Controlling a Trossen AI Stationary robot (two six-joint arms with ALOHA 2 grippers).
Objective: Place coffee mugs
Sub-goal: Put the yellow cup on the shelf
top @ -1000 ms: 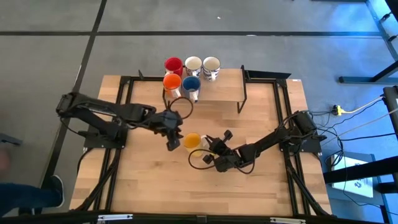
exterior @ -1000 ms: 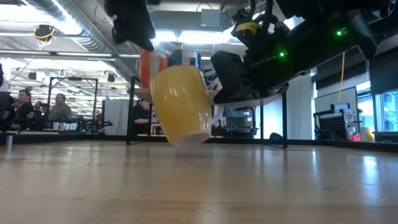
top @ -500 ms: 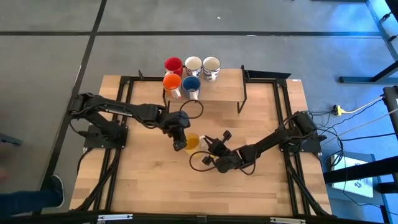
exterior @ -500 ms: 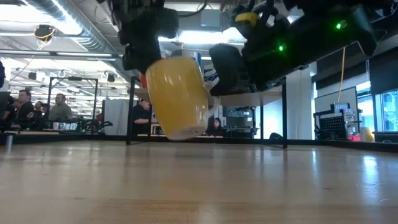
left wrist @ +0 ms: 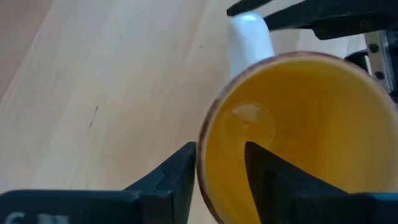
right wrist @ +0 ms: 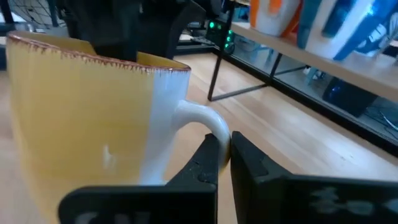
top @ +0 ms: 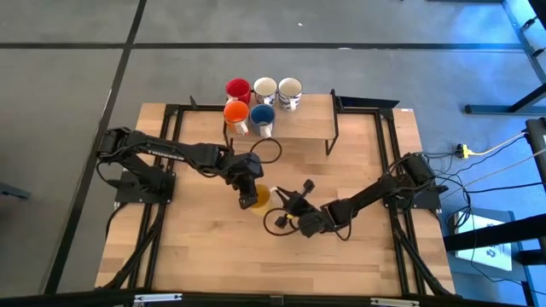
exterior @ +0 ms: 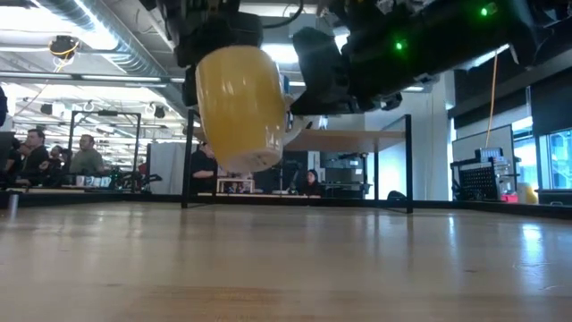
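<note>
Progress: five mugs stand together on the shelf (top: 299,119) at the back of the bench (top: 196,256); red (top: 237,89), two white (top: 264,88), orange (top: 235,112), blue (top: 262,115). By my reckoning only the yellow one is left to place
Yellow mug (exterior: 239,107): off the bench, in the air in front of the shelf, held by my right arm alone
Left pincer (left wrist: 221,168): over the mug's rim, one finger (left wrist: 273,180) inside the cup, the other outside, closing on the wall but not yet gripping it
Right pincer (right wrist: 224,158): clenched shut on the white handle (right wrist: 202,121), from the side away from the shelf
Mug's heading: mouth up and tipped slightly; the long axis leans a little off vertical in the low view, base downward and clear of the wood
Handle: points away from my left arm, toward my right
What is left: carry the mug back to the shelf and set it upright beside the others; which arm will do it I cannot tell
</note>
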